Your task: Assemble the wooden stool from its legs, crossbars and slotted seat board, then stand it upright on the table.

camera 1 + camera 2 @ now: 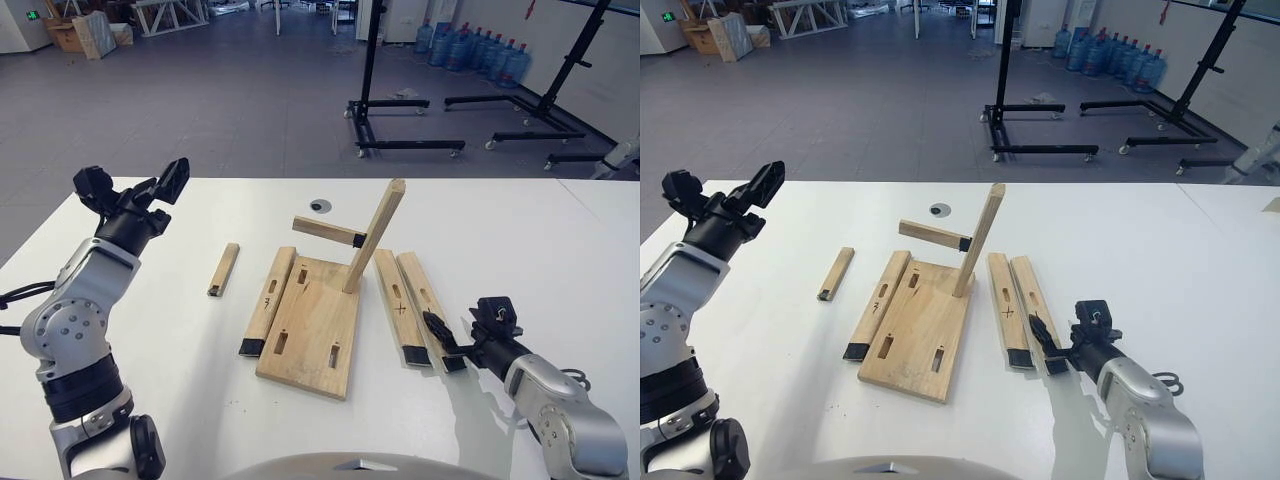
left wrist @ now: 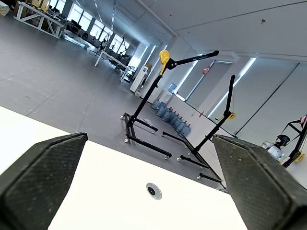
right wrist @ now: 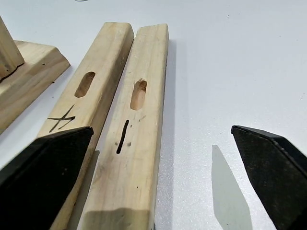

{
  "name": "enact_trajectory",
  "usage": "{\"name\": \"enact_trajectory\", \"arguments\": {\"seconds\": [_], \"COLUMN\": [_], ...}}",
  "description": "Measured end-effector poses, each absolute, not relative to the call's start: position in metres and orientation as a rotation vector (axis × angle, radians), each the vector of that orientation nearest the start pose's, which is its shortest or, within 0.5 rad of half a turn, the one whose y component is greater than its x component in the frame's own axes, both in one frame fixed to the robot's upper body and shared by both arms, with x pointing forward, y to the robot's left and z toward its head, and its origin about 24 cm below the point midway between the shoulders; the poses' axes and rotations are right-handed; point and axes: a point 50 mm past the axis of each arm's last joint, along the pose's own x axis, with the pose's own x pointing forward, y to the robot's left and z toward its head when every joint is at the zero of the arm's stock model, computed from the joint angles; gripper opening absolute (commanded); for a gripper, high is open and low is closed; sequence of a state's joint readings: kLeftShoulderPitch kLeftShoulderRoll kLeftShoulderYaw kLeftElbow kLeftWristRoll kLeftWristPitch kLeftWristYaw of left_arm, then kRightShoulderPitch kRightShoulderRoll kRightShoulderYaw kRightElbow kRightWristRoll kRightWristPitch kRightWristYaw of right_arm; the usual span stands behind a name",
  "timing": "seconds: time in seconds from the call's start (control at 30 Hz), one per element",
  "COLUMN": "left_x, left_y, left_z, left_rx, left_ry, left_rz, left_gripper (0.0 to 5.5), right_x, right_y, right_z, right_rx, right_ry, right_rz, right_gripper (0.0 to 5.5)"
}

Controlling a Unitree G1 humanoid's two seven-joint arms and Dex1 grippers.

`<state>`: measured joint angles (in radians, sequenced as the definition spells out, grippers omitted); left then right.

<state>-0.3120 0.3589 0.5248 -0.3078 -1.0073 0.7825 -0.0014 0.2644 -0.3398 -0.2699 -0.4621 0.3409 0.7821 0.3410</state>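
Observation:
The slotted seat board (image 1: 310, 325) lies flat mid-table. One leg (image 1: 375, 235) stands tilted in a far slot, with a crossbar (image 1: 325, 231) sticking out of it to the left. Another leg (image 1: 268, 300) lies along the board's left edge. Two more legs (image 1: 397, 305) (image 1: 430, 305) lie side by side on its right. A short crossbar (image 1: 224, 269) lies further left. My right gripper (image 1: 465, 325) is open and low at the near ends of the two right legs, straddling the line-marked leg (image 3: 136, 139) beside the X-marked one (image 3: 91, 110). My left gripper (image 1: 150, 195) is raised at far left, open and empty.
A round cable hole (image 1: 320, 205) sits in the white table (image 1: 560, 250) behind the parts. Black wheeled racks (image 1: 410, 110) and water bottles (image 1: 480, 45) stand on the floor beyond the far edge. Bare tabletop lies to the right of the legs and around the short crossbar.

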Motion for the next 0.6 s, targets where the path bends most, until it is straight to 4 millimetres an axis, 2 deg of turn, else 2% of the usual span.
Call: {"name": "enact_trajectory", "arguments": {"seconds": [0.17,0.3,0.6], "left_x": [0.269,0.269,0.268], "left_y": [0.241,0.24,0.236], "left_z": [0.176,0.173,0.172], "left_rx": [-0.569,-0.576,-0.565], "left_ry": [-0.065,-0.058,-0.049], "left_rz": [-0.186,-0.186,-0.19], "left_gripper": [4.79,4.79,4.79], "right_x": [0.18,0.18,0.182], "right_y": [-0.235,-0.23,-0.228], "right_z": [0.041,0.038,0.034], "right_rx": [-0.073,-0.078,-0.105], "right_ry": [0.561,0.564,0.576], "right_rz": [0.184,0.219,0.215], "right_gripper": [5.3,5.3,3.68]}}
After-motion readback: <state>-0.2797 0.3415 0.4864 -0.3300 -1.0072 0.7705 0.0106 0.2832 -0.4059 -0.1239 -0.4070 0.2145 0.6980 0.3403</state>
